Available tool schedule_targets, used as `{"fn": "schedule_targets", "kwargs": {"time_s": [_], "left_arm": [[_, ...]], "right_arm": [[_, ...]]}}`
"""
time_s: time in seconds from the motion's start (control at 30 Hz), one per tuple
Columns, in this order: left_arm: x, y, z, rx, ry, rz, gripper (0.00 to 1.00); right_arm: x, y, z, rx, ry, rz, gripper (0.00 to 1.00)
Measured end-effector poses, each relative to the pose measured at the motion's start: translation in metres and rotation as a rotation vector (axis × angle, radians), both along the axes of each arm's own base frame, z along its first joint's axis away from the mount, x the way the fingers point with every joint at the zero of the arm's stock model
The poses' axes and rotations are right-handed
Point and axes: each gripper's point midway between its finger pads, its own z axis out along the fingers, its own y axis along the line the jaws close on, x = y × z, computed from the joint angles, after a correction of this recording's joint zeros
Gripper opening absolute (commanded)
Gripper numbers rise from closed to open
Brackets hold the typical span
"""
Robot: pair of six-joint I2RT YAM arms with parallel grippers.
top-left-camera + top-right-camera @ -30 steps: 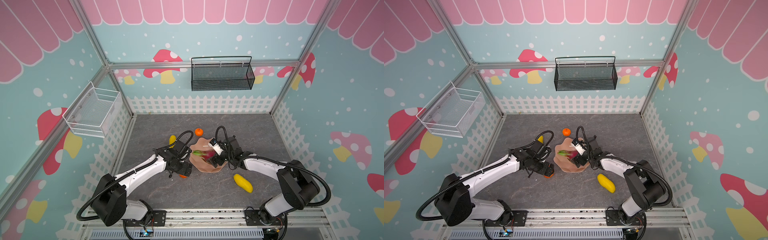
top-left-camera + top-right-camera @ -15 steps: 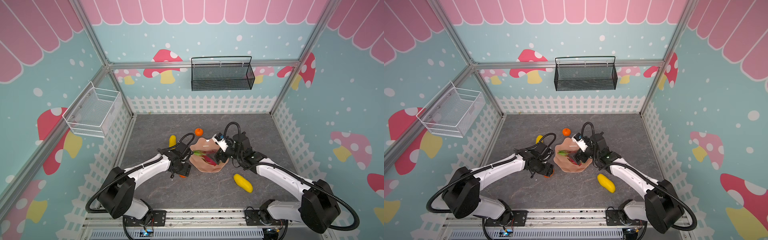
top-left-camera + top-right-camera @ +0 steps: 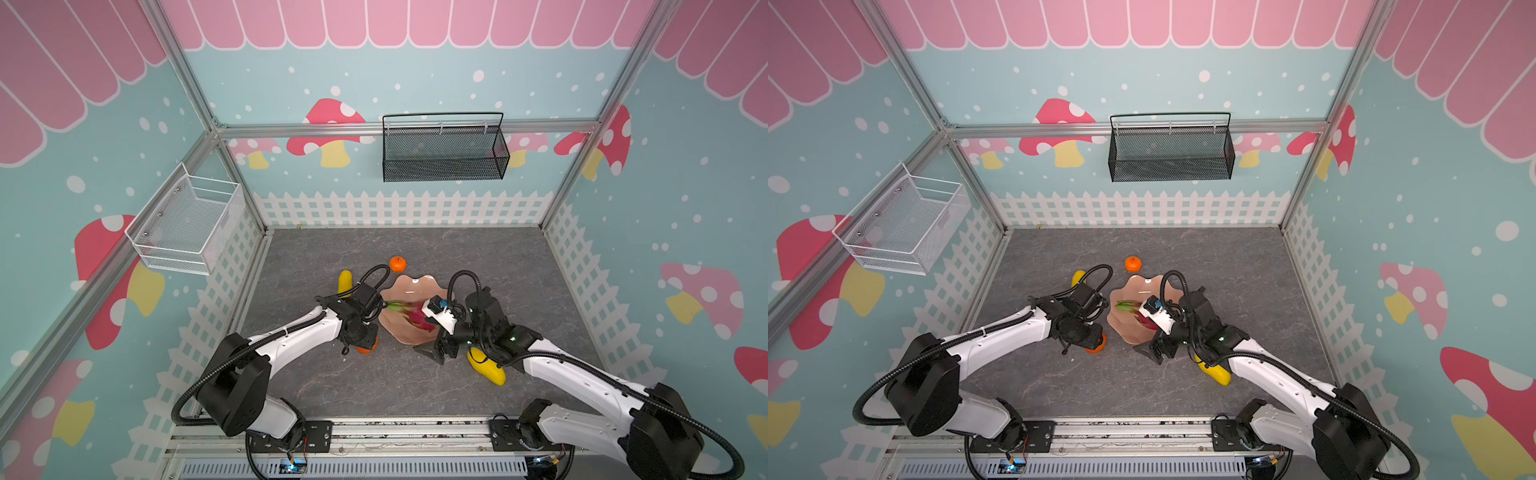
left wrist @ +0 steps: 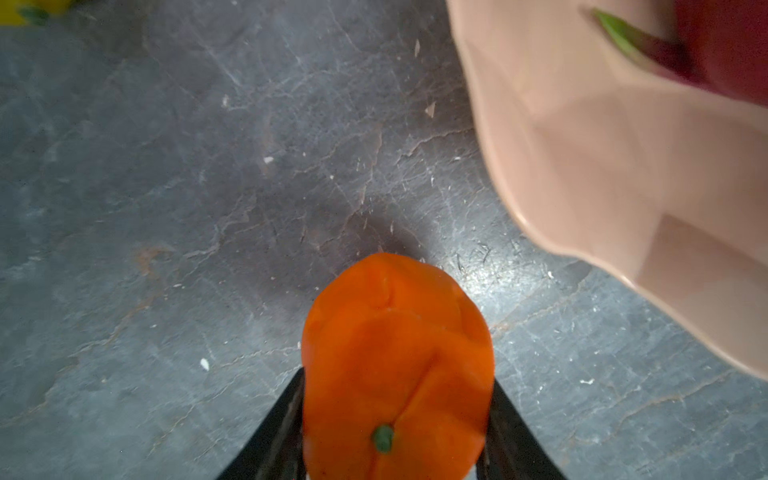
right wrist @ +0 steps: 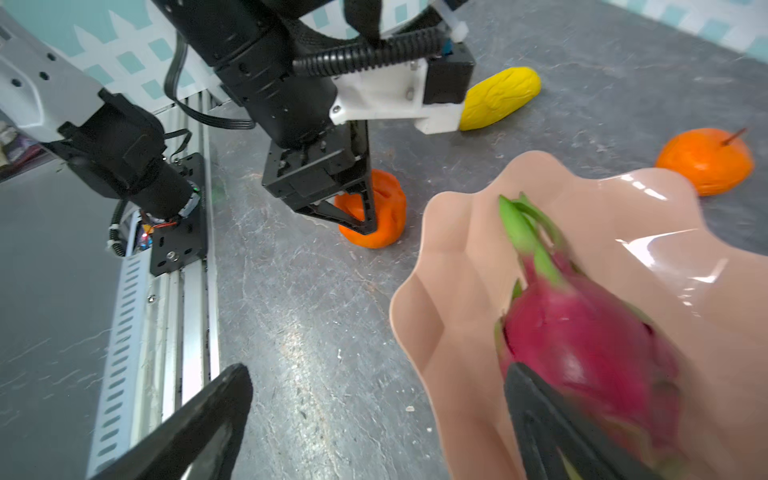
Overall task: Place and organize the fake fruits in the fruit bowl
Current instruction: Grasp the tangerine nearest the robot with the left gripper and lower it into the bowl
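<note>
Left wrist view: left pincer (image 4: 397,386) is clamping a squashed tangerine (image 4: 395,328) on the table (image 4: 208,208), just left of the fruit bowl (image 4: 602,187). Dragon fruit (image 5: 582,357) is lying inside the bowl. Right pincer (image 5: 378,374) is gaping wide, empty, straddling the bowl's near rim.

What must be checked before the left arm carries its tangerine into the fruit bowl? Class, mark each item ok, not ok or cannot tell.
1. Grip: left gripper shut on tangerine: ok.
2. Lift: tangerine off the table: not ok, apparently resting.
3. Room in fruit bowl beside dragon fruit: ok.
4. Other arm: right gripper open, empty: ok.
5. Space over bowl free: not ok, right gripper hangs at its near rim.
</note>
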Motion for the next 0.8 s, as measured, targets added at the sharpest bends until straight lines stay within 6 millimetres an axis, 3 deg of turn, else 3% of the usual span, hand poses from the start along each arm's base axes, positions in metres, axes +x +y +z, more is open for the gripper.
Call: {"fn": "schedule_targets", "kwargs": {"time_s": [0.13,0.27,0.37,0.47,0.63,0.8], "left_arm": [[0.023,-0.009,0.046,-0.028,-0.107,0.004,0.46],[0.057,-0.029,0.103,-0.106,-0.255,-0.003,0.46],[0.079,-0.046,0.127,-0.153,-0.330,-0.017,0.46],[0.102,-0.067,0.127,-0.171,-0.354,-0.037,0.46],[0.128,-0.097,0.094,-0.147,-0.320,-0.078,0.46],[0.140,-0.115,0.069,-0.124,-0.294,-0.107,0.46]], "right_arm": [[0.013,-0.009,0.013,0.005,-0.062,-0.091,0.98],[0.023,-0.014,0.011,-0.016,-0.074,-0.151,0.98],[0.031,-0.019,0.008,-0.029,-0.080,-0.201,0.98],[0.041,-0.026,0.003,-0.045,-0.078,-0.272,0.98],[0.064,-0.055,-0.007,-0.057,-0.049,-0.479,0.98],[0.071,-0.077,-0.014,-0.034,-0.014,-0.590,0.98]]}}
